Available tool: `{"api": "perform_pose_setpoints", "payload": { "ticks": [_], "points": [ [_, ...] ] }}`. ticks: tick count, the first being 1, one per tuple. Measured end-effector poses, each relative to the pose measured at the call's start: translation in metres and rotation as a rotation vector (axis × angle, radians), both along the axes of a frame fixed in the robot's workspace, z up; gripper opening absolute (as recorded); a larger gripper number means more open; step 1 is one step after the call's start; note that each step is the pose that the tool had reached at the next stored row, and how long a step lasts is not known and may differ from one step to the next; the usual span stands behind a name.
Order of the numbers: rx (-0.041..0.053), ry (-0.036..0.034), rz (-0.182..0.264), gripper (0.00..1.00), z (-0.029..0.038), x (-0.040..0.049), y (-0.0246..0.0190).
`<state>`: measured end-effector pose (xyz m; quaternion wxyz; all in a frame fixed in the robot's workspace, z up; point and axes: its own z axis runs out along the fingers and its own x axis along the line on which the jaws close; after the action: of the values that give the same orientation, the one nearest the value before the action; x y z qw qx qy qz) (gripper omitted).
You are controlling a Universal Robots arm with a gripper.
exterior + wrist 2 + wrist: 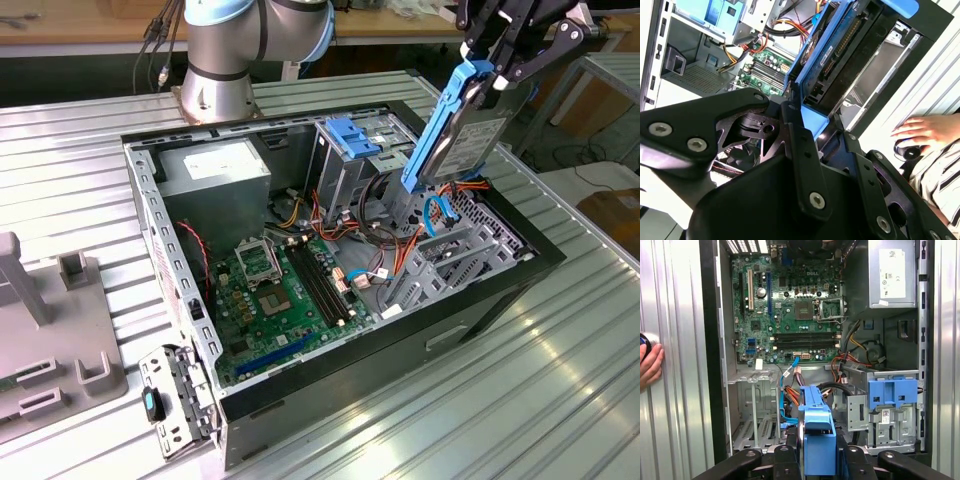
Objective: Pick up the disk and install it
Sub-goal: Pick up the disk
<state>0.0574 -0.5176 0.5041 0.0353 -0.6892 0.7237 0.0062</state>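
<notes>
The hand grips the disk, which hangs tilted above the open computer case. Pickup looks done, but the disk is not yet seated inside it.

Whole setup sits on a ribbed metal worktop, silver slats running the length of it. It's catching plenty of glare in the lower right of the exterior view. Along the top edge, toward the exterior view's left, there's a wooden bench with a bunch of dark cables dangling off the front. The upper right corner has a second slatted metal table with darker floor under it, plus something brown just beside the worktop.
</notes>
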Motion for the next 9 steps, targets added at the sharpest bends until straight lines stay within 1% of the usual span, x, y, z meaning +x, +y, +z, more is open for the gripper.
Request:
{"api": "perform_pose_setpoints", "payload": {
  "ticks": [7,9],
  "points": [
    [0.0000,0.0000,0.000,0.37,0.0000,0.0001,-0.0001],
    [-0.0001,0.0000,0.000,0.37,0.0000,0.0001,-0.0021]
  ]
}}
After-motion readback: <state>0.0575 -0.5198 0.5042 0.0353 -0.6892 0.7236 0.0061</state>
